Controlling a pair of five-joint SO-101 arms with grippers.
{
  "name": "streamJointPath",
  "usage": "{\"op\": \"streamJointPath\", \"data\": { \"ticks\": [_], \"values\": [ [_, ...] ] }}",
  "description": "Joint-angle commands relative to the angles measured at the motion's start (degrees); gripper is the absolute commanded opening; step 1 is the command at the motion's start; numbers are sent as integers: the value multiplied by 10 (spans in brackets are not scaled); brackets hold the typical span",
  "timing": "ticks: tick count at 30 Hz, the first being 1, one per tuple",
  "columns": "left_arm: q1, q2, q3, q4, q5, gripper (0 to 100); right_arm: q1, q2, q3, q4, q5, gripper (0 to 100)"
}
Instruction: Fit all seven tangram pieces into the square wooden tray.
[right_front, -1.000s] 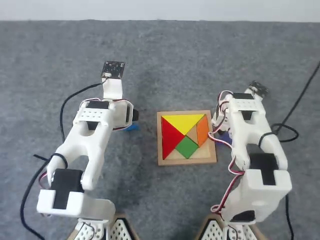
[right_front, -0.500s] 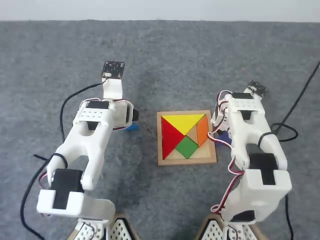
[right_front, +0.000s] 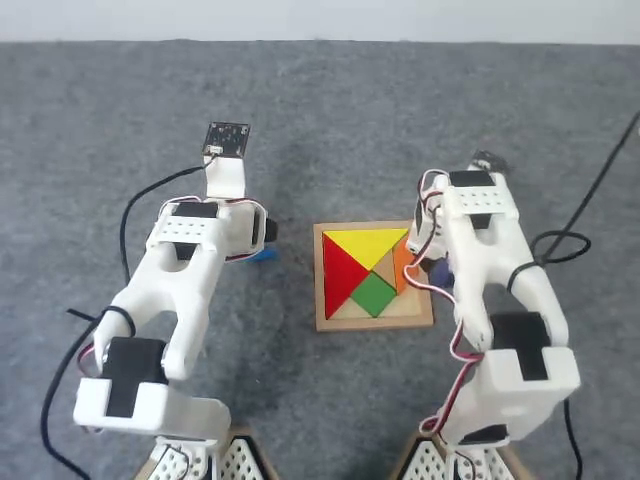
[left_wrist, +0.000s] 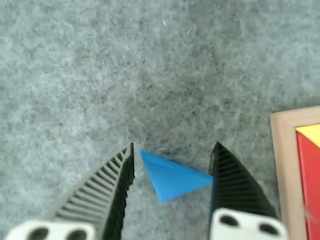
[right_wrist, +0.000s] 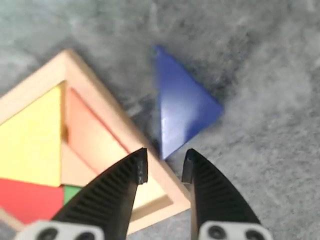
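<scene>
Wooden tray (right_front: 372, 324) partly filled (its near strip bare). Two lie outside: light blue triangle (left_wrist: 172, 176) between the left gripper's (left_wrist: 174, 146) spread jaws, dark blue triangle (right_wrist: 182, 107) at the right gripper's (right_wrist: 165, 156) slightly parted jaws.

"Can you read any words or numbers here?"

"No, none at all."

"What about the little dark board (right_front: 227, 138) on the left arm (right_front: 185, 270)?"

"It has tiny marks on it, but they are too small to read."

"And the wooden tray (right_front: 375, 322)?"

"It is just plain wood. The coloured pieces (right_front: 365, 245) in it are plain too, with no letters, numbers or signs on them."
</scene>
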Motion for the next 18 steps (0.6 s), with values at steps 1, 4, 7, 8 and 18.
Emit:
{"op": "streamJointPath", "data": {
  "ticks": [1,4,7,8,18],
  "values": [
    [3,-3,-22,6,-4,233,15,-56,2,-16,6,122],
    [3,-3,-21,5,-4,233,46,-57,4,-51,14,143],
    [3,-3,-21,5,-4,233,55,-39,-6,-60,55,234],
    [3,-3,-21,5,-4,233,54,-31,-10,-59,57,263],
    [3,-3,-21,5,-4,233,58,59,-53,-65,61,191]
  ]
}}
